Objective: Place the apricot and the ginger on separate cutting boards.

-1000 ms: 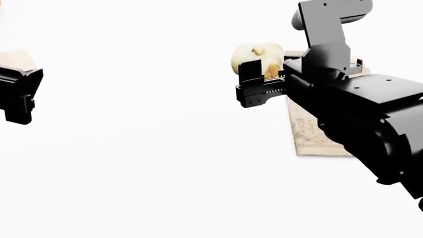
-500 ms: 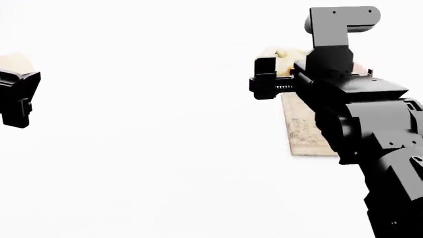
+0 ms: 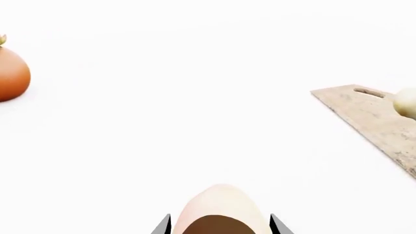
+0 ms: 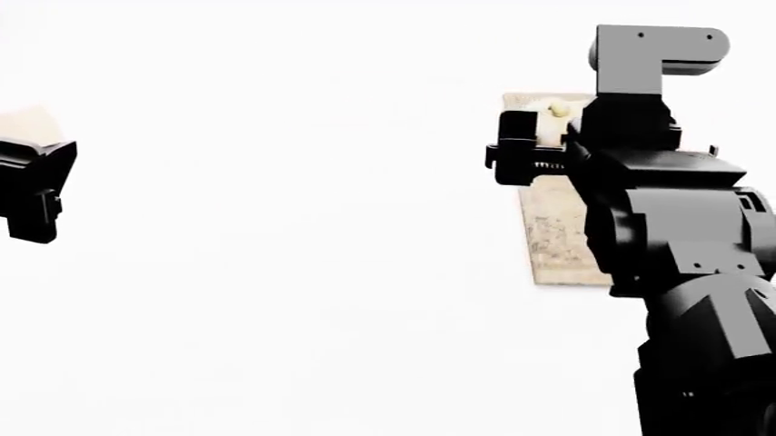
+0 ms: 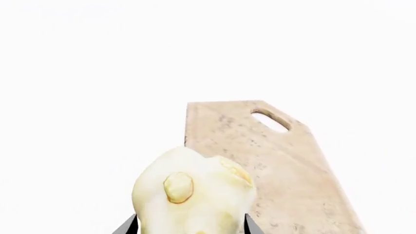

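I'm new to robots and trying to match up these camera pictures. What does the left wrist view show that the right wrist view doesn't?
Only the left wrist view shows the apricot held in the left claw, plus a deep-orange round fruit at the edge of the picture.

Only the right wrist view shows the ginger's knobbly surface close up, gripped in the right claw.

Both show the beige stone-like cutting board with its handle hole, and the ginger: in the left wrist view it is just a pale lump over the board.
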Available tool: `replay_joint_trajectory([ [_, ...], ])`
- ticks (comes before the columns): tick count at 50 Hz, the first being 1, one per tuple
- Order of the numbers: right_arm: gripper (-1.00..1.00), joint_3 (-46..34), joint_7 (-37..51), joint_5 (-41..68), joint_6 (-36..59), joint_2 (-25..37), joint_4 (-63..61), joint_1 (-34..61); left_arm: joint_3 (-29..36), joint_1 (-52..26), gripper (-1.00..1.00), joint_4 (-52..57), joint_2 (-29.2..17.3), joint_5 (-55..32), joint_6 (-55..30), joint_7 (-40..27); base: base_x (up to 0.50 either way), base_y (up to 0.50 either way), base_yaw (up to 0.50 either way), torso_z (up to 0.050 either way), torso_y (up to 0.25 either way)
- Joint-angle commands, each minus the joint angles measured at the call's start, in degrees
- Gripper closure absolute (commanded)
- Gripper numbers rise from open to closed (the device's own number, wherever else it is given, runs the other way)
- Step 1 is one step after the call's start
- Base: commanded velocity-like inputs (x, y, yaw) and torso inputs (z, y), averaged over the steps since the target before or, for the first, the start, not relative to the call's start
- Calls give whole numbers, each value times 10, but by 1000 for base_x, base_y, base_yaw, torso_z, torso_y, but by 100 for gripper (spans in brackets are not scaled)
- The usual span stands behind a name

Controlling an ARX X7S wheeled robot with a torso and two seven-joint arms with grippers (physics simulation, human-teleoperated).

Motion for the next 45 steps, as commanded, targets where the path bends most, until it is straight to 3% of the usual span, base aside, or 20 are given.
replay_joint_trajectory([
  [1,100,115,0,-126,30,-9,6,0,5,5,100,-1,8,1,11,-8,0,0,0,0,0],
  [19,100,309,18,-331,62,-16,6,-12,3,18,100,7,3,-10,18,-8,0,0,0,0,0],
  [20,100,326,7,-331,-24,4,5,-98,6,19,100,4,3,-6,21,-5,0,0,0,0,0],
  [24,100,368,16,-314,-55,16,-2,-134,6,18,100,1,1,-5,24,-3,0,0,0,0,0],
  [28,100,386,37,-280,9,39,-101,-173,6,21,100,3,1,-7,27,-3,0,0,0,0,3],
  [32,100,385,1,-291,-27,16,2,-141,5,19,100,1,-2,-7,27,-2,0,0,0,4,0],
  [45,100,400,-2,-326,-32,14,2,-147,11,18,100,0,-1,-7,30,-3,1,0,0,0,0],
])
